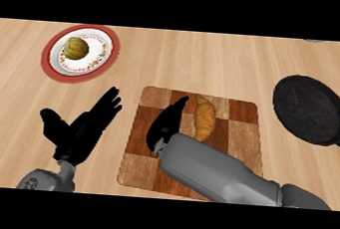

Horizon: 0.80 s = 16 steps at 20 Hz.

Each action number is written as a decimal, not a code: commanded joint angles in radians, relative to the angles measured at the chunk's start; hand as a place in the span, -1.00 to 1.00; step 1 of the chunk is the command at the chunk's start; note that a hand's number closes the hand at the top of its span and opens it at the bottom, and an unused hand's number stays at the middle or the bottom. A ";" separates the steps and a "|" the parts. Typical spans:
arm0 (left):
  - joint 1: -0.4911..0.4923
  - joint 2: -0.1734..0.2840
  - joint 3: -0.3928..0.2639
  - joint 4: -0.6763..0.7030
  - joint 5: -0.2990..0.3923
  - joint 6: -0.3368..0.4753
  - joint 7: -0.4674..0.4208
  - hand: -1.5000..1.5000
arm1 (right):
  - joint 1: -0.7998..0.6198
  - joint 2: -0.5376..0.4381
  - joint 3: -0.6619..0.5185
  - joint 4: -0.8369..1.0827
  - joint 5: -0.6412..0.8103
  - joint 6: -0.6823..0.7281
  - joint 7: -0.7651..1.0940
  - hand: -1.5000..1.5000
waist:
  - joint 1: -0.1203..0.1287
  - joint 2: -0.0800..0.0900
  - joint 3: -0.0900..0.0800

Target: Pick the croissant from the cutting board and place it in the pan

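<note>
So the right hand [166,127] is over the cutting board [239,141], fingers straight, just left of the croissant [204,118], holding nothing; can't tell if it's touching it. The croissant lies on the board's upper middle. The pan [309,111] sits off to the right, well apart. The left hand [83,128] rests open left of the board, fingers up. There's a plate [58,54] with some food at upper left.

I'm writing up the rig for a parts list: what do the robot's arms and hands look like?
Both forearms are smooth grey shells with rounded edges; the right forearm shows as a broad, boxy casing, the left forearm only as a short grey stub with a ring-shaped joint at the wrist. The left hand and right hand are plain black, with slim fingers and a thumb. No cables or sleeves show.
</note>
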 commanded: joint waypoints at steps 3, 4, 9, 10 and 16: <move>-0.004 -0.006 0.028 0.014 -0.007 -0.009 -0.013 0.00 | 0.008 0.016 0.034 0.023 0.082 0.041 0.107 -1.00 | -0.015 0.002 0.000; 0.037 0.005 0.017 -0.003 -0.013 -0.029 -0.022 0.00 | -0.024 0.016 0.003 0.079 0.107 0.050 0.028 -1.00 | -0.016 0.002 0.000; 0.023 -0.025 0.039 0.055 -0.025 -0.049 -0.057 0.00 | 0.025 0.017 -0.002 0.077 0.171 0.017 0.027 -1.00 | -0.015 0.004 0.000; 0.000 -0.024 0.031 -0.037 -0.030 -0.006 0.046 0.00 | 0.006 0.017 -0.009 0.107 0.187 0.002 -0.038 -1.00 | -0.012 0.004 0.001; 0.026 -0.013 0.083 0.025 -0.011 -0.074 0.007 0.00 | 0.028 -0.004 -0.029 0.090 0.290 0.018 -0.101 -1.00 | -0.021 0.002 0.001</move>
